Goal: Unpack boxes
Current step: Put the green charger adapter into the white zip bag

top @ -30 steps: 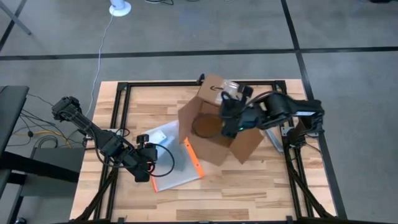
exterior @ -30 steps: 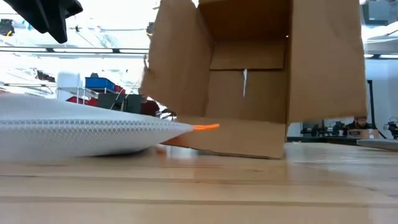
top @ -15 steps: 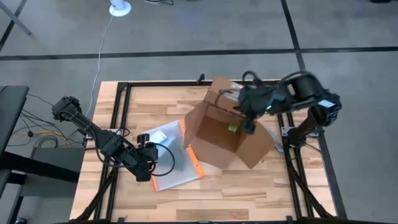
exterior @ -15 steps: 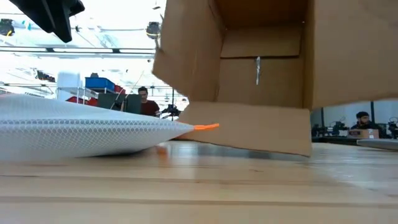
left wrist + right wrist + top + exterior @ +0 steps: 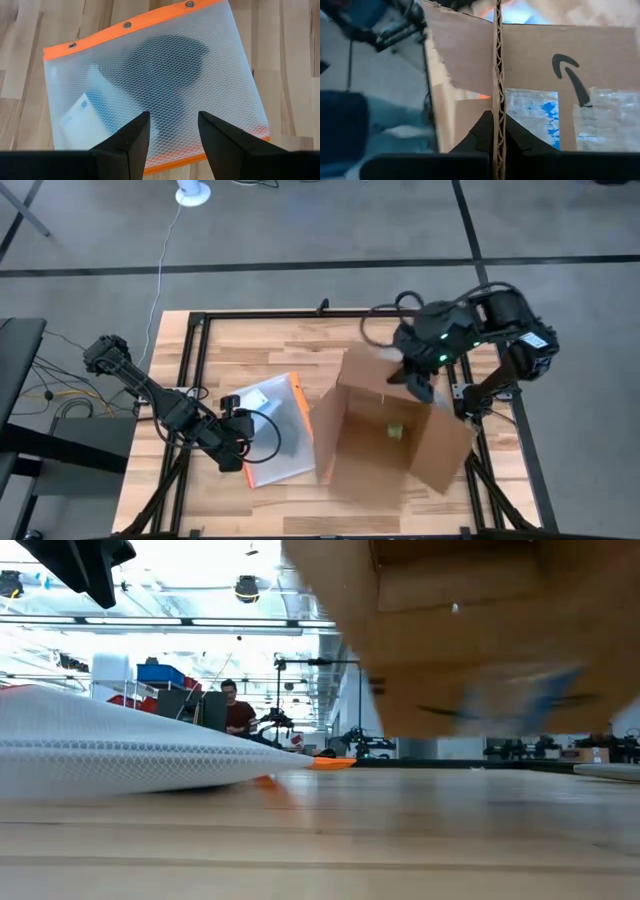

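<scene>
a robotics lab or workshop: a wooden worktop (image 5: pixel 250 345) on a black metal frame, grey floor marked with dark tape lines, benches of equipment and a seated person (image 5: pixel 232 705) far behind.

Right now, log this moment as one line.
right claw: shut on box flap, box lifted off table | left claw: open, above mesh pouch

Bright, even overhead light everywhere, soft shadows on the pale wooden table (image 5: pixel 260 360). The brown corrugated cardboard box (image 5: pixel 390 435) is smeared with motion blur, worst toward 4 o'clock. Low down, the windows behind glare white around 11 o'clock.
</scene>
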